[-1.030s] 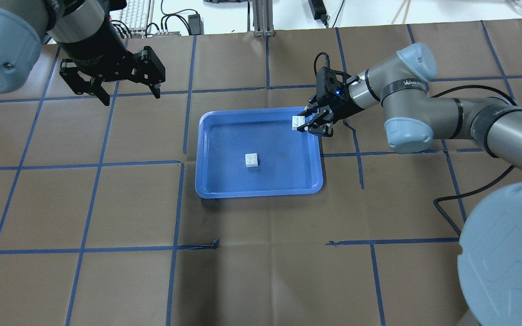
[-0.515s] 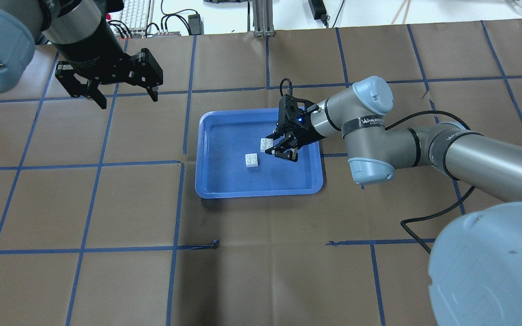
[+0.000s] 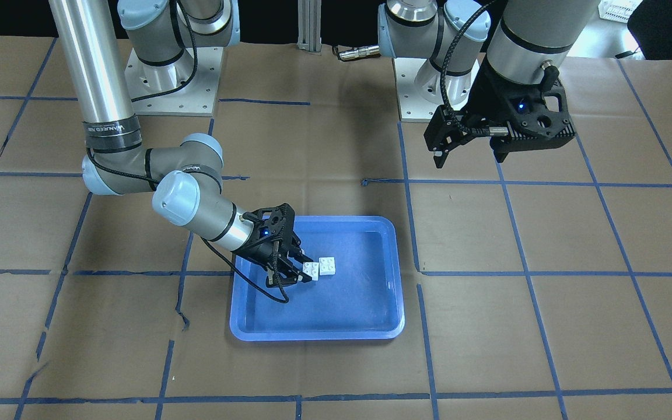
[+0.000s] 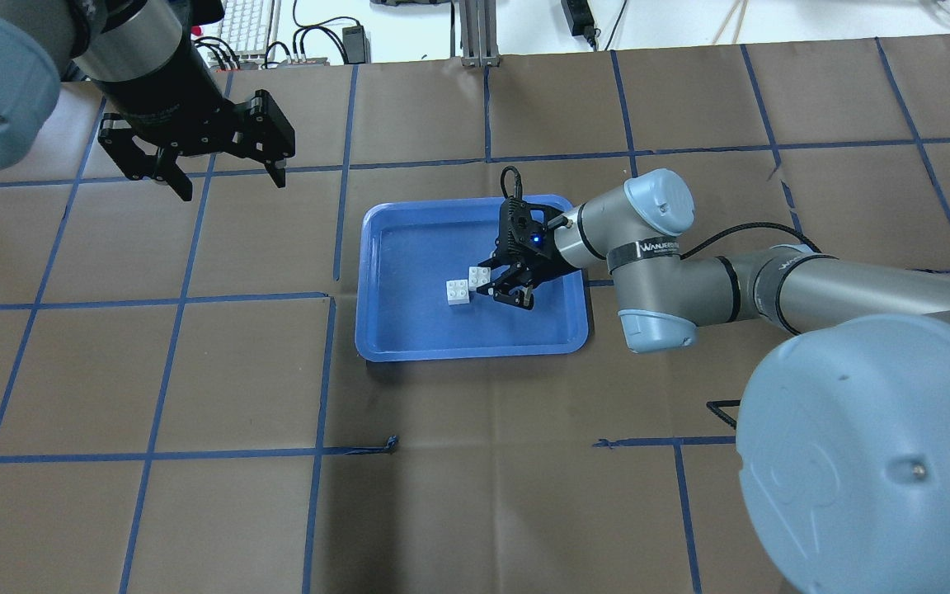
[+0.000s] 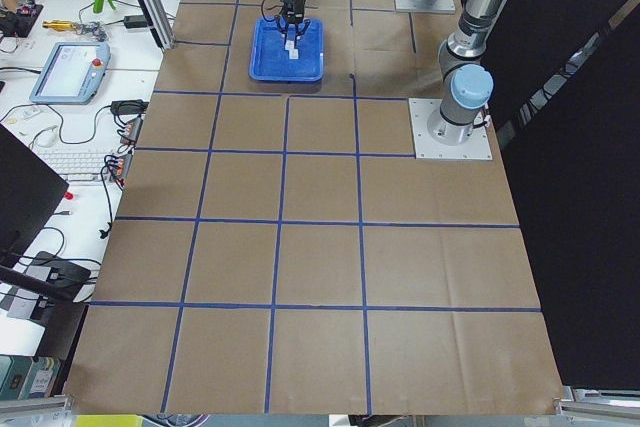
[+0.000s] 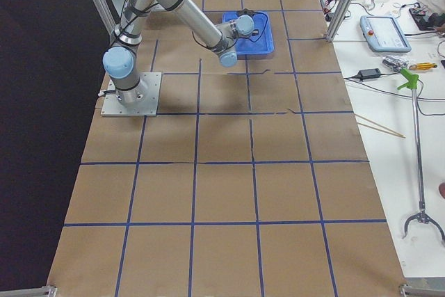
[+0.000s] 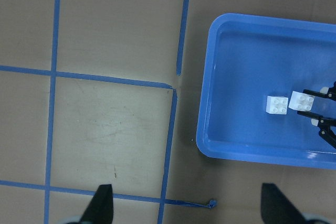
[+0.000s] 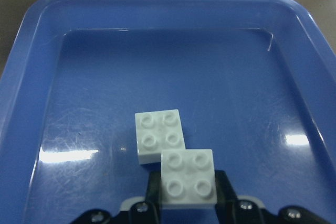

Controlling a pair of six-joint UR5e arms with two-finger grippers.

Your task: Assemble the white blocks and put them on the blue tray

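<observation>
Right wrist-mounted view: right gripper (image 8: 188,191) clamped on one small white studded plastic brick (image 8: 188,176); its twin (image 8: 159,135) sits on the shallow blue plastic tray (image 8: 31,77) just ahead, slightly left. Left gripper (image 4: 228,177), fingers spread, hangs well apart.

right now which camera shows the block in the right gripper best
right wrist-mounted: the held block fills the lower centre, studs up, between the fingers, close by the other block. overhead, front-facing and left wrist views show it small; side views show a speck at most.
</observation>
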